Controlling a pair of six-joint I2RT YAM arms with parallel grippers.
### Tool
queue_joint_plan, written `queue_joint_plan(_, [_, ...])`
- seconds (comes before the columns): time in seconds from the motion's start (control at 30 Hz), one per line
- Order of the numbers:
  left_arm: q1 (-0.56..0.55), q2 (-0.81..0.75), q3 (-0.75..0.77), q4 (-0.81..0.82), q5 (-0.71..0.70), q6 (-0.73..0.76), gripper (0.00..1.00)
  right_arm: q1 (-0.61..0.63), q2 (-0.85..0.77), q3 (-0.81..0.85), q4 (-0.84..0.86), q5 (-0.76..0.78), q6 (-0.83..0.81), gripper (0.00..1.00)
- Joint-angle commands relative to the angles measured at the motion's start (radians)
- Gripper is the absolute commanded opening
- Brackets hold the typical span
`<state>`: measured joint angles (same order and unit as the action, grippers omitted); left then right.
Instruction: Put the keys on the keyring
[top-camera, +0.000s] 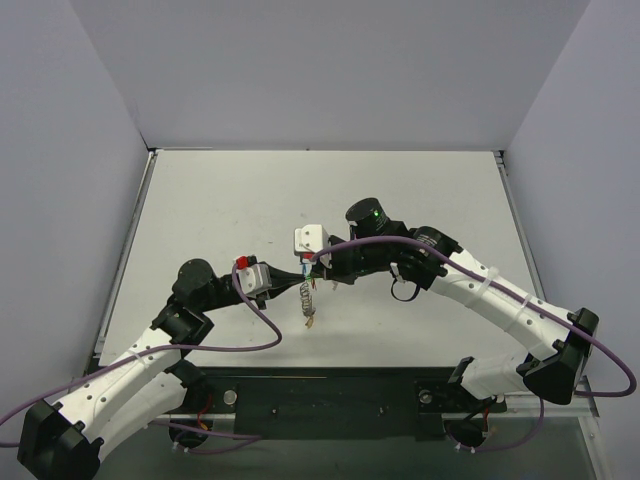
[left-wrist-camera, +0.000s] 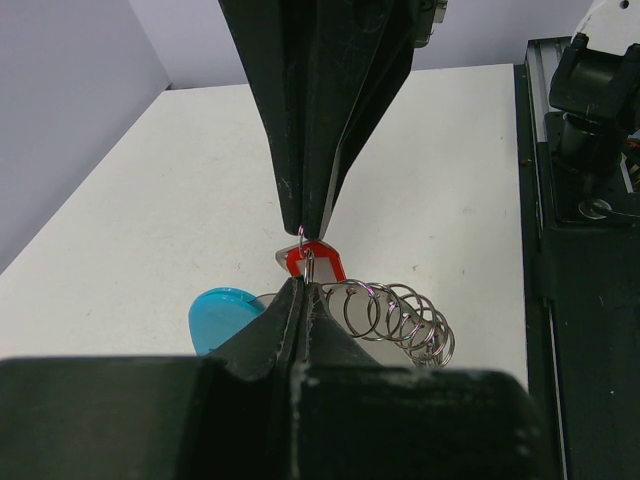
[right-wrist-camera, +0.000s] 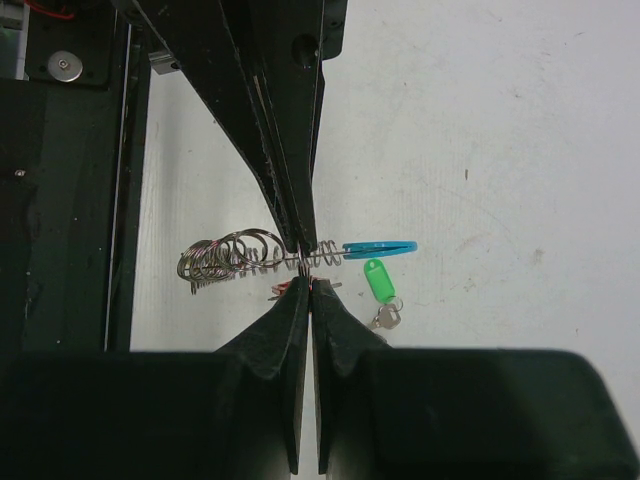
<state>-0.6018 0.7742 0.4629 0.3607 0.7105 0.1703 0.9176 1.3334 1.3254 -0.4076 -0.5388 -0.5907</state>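
1. The left gripper is shown with its jaws pressed together on a wire loop of the keyring.
2. The right gripper is also closed, with its jaws together on a thin piece of metal.
3. The two grippers are held tip to tip above the table, near its centre. The red tag is located just beneath the tips.
4. In the right wrist view, the keyring's coil of loops is extended toward 9 o'clock from the meeting point. Its light-blue tag is extended toward 3 o'clock.
5. In the top view, the coil is hung toward 6 o'clock from the tips.
6. The green-tagged key is found at 4 o'clock from the right jaws, near them but not gripped. Whether it is threaded on the keyring cannot be told.
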Motion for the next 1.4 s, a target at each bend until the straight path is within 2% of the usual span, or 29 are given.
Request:
queue_joint_plan(0.0, [-0.003, -0.004, 0.036, 0.06, -0.008, 0.014, 0.0, -0.003, -0.011, 0.014, 0.036, -0.015, 0.019, 0.0])
queue_joint_plan(1.37, [0.002, -0.007, 0.04, 0.037, -0.026, 0.028, 0.0, -0.008, -0.033, -0.023, 0.052, 0.002, 0.028, 0.0])
